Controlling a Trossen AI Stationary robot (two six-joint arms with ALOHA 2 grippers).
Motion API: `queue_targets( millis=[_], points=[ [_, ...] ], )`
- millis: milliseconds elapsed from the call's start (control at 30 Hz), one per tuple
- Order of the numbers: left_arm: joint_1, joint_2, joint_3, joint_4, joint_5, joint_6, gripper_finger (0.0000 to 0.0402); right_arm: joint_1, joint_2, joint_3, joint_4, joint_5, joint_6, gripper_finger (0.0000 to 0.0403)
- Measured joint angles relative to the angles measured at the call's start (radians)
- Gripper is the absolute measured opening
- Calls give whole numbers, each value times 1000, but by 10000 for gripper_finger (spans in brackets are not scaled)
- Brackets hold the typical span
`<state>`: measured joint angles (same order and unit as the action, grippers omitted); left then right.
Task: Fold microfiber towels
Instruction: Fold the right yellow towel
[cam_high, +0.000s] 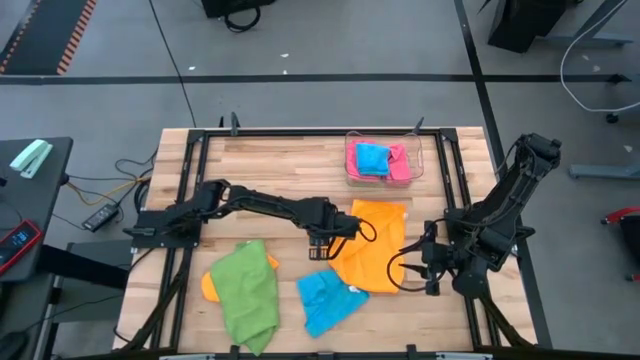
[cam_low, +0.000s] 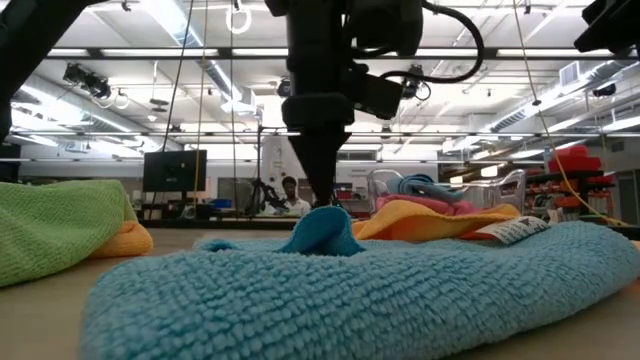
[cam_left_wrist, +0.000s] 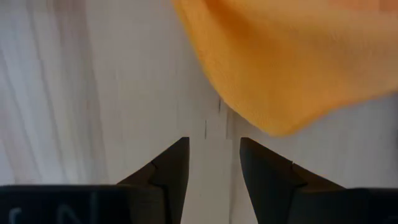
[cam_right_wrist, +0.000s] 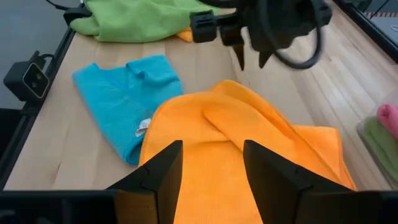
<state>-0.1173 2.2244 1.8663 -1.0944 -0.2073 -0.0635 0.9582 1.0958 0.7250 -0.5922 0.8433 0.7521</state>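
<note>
An orange towel (cam_high: 375, 245) lies rumpled on the wooden table, right of centre. My left gripper (cam_left_wrist: 214, 155) points down, open, over bare wood just beside the towel's near left corner (cam_left_wrist: 273, 118), with nothing between its fingers. My right gripper (cam_right_wrist: 211, 165) stands open at the same towel's right side, slanting down over it (cam_right_wrist: 249, 143), apart from it. A sky-blue towel (cam_high: 328, 300) lies crumpled near the front edge. A green towel (cam_high: 245, 290) lies at the front left, on top of another orange one (cam_high: 210, 285).
A clear plastic tray (cam_high: 417, 165) at the back right holds a blue towel (cam_high: 372, 158) and a pink towel (cam_high: 398, 165). The black frame rails (cam_high: 190, 170) run along the table's sides. Bare wood shows at the back left.
</note>
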Motion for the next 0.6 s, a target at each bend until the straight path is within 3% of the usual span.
queue_targets(
  millis=[233, 600],
  points=[
    [-28, 1, -61, 7, 29, 129, 163, 0, 0, 0, 20, 22, -11, 178],
    [-56, 3, -127, 161, 20, 100, 212, 0, 0, -1, 28, 25, -18, 178]
  ],
)
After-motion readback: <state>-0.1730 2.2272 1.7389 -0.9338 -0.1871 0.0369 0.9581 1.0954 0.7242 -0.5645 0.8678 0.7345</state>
